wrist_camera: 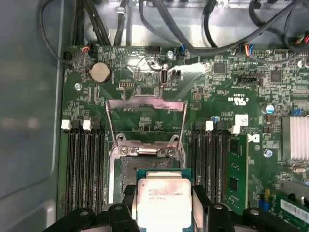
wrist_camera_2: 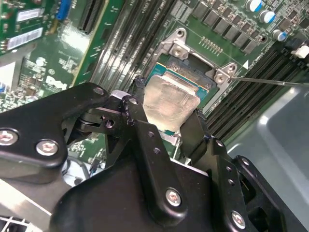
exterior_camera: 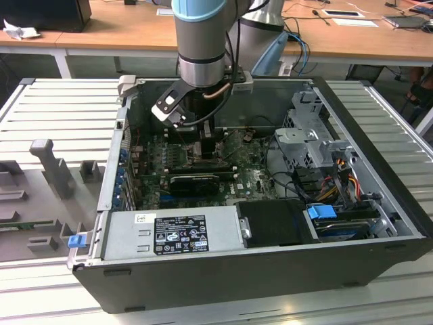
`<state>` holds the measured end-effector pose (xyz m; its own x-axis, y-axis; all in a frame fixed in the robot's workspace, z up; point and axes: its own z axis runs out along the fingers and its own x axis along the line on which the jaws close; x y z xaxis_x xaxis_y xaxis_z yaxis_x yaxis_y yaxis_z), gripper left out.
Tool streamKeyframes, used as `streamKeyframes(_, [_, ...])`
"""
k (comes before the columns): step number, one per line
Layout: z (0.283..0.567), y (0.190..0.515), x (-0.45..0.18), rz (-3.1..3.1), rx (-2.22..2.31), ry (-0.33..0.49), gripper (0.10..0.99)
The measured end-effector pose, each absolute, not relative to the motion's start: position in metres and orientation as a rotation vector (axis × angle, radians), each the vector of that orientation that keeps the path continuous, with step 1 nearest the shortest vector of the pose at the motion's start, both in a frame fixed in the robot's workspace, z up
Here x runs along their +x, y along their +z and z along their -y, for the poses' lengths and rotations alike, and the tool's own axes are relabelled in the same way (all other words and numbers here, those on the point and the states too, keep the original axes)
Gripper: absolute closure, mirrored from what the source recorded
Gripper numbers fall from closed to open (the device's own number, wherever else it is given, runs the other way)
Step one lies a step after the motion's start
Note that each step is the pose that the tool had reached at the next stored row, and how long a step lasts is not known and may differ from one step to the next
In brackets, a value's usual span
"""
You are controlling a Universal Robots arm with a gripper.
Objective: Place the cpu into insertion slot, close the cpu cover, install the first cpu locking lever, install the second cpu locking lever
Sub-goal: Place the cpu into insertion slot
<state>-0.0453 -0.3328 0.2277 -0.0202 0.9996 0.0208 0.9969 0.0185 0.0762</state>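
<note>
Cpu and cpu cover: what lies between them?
In the first wrist view, the silver hinge bracket, then a strip of the open insertion slot.

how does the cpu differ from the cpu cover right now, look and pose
Look: the cpu is a solid pale silver square; the cpu cover is a thin grey metal frame with a big window, the green board showing through.
Pose: the cpu sits gripped in the pincer over the insertion slot; the cpu cover is swung open, clear of the slot.
Both are flat, squarish metal parts.

Exterior view overlooks chassis (exterior_camera: 257, 274); wrist views share cpu (wrist_camera_2: 169, 104) (wrist_camera: 161, 200).
</note>
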Motion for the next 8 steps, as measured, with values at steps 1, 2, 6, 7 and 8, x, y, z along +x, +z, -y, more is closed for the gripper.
streamKeyframes(1, [0.331, 0.226, -0.045, -2.214, 2.172, 0.107, 0.545])
streamKeyframes(2, [0.329, 0.224, -0.045, -2.214, 2.172, 0.107, 0.545])
streamKeyframes(6, [0.326, 0.218, -0.045, -2.209, 2.176, 0.107, 0.545])
streamKeyframes(7, [0.325, 0.216, -0.045, -2.207, 2.178, 0.106, 0.545])
streamKeyframes(8, [0.324, 0.215, -0.045, -2.202, 2.183, 0.106, 0.545])
